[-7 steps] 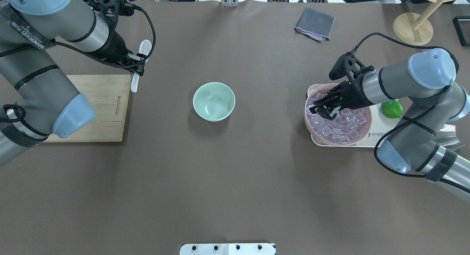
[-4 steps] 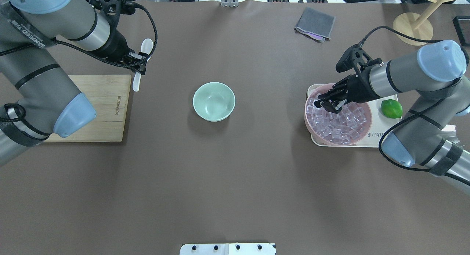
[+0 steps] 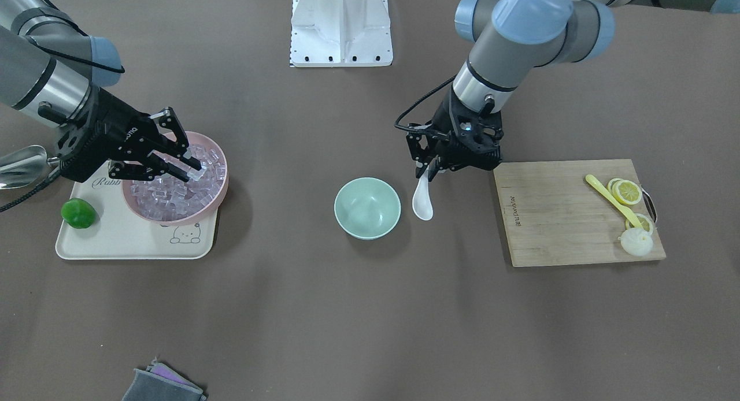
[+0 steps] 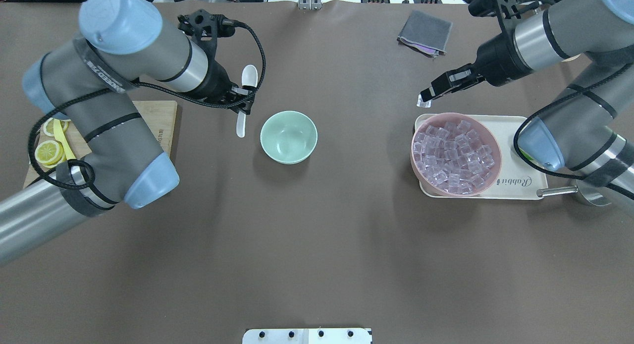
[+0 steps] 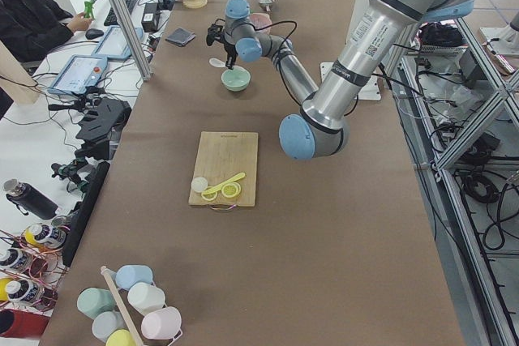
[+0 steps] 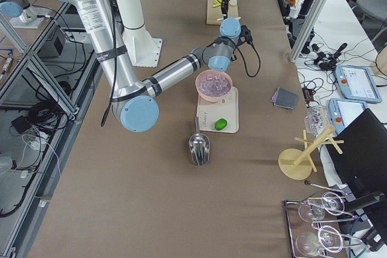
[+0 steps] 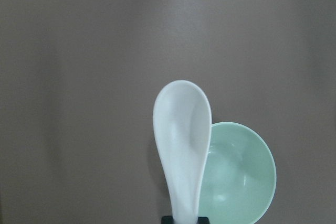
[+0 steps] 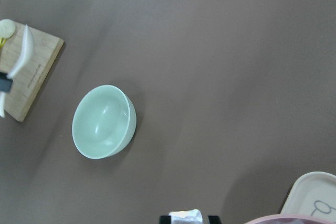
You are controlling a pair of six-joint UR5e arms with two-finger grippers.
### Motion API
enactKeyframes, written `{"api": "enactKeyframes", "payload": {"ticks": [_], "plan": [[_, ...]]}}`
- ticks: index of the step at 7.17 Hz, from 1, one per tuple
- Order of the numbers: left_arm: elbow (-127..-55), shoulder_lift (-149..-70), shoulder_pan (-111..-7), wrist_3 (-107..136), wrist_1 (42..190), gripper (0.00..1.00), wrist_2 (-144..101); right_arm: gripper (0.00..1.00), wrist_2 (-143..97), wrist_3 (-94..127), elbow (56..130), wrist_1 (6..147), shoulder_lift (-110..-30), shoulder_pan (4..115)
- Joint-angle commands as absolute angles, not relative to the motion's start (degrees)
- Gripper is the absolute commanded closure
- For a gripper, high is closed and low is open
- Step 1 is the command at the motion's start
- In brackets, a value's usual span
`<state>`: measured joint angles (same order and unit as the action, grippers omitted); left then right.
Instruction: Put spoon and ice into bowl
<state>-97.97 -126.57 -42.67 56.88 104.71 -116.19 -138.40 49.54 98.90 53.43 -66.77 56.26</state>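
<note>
The left gripper (image 4: 243, 100) is clamped on the handle of the white spoon (image 4: 249, 77). The spoon is held just beside the left rim of the green bowl (image 4: 289, 136), apart from it, with the scoop pointed toward the far edge of the surface (image 4: 317, 245). The green bowl is set near the middle of the surface, and its pale inside is seen whole down to the bottom. A wide band of brown surface is left between this bowl and the tray (image 4: 515, 183), and a broader stretch is spread from the bowl to the near edge.

The right gripper (image 4: 426, 97) is closed on one ice cube (image 4: 423, 103) and is raised by the far-left rim of the pink bowl (image 4: 498, 158). Whether it is over the rim or just outside it cannot be told. The pink bowl is filled with a heap of ice (image 4: 453, 153) and is stood on the left part of the tray, which is placed near the right edge. A lime (image 3: 78, 212) is seen on the tray beside the pink bowl, and a steel scoop (image 6: 199, 145) is laid just off the tray toward the right edge.

A cutting board (image 3: 555, 216) is laid near the left edge, with lemon slices (image 3: 627, 191) and a yellow spoon (image 3: 610, 199) carried on it. A folded grey cloth (image 4: 425, 31) is laid close to the far edge, right of the middle.
</note>
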Motion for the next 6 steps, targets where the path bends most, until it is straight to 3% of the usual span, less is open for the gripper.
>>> {"api": "enactKeyframes", "payload": {"ticks": [1, 4, 5, 6], "plan": [[-96.2, -127.9, -40.0, 58.1, 106.1, 1.0, -113.9, 1.0, -138.3, 57.3, 99.9, 58.4, -63.3, 55.6], [-94.7, -128.3, -36.7, 58.1, 106.1, 1.0, -113.8, 1.0, -132.4, 58.9, 100.1, 58.9, -62.0, 53.2], [-94.6, -128.7, -36.6, 58.1, 106.1, 0.89, -113.8, 1.0, -131.3, 58.9, 100.1, 58.8, -62.0, 52.6], [-94.3, -128.8, -36.6, 58.1, 106.2, 0.67, -113.8, 1.0, -130.4, 58.9, 100.1, 58.8, -62.0, 51.9]]}}
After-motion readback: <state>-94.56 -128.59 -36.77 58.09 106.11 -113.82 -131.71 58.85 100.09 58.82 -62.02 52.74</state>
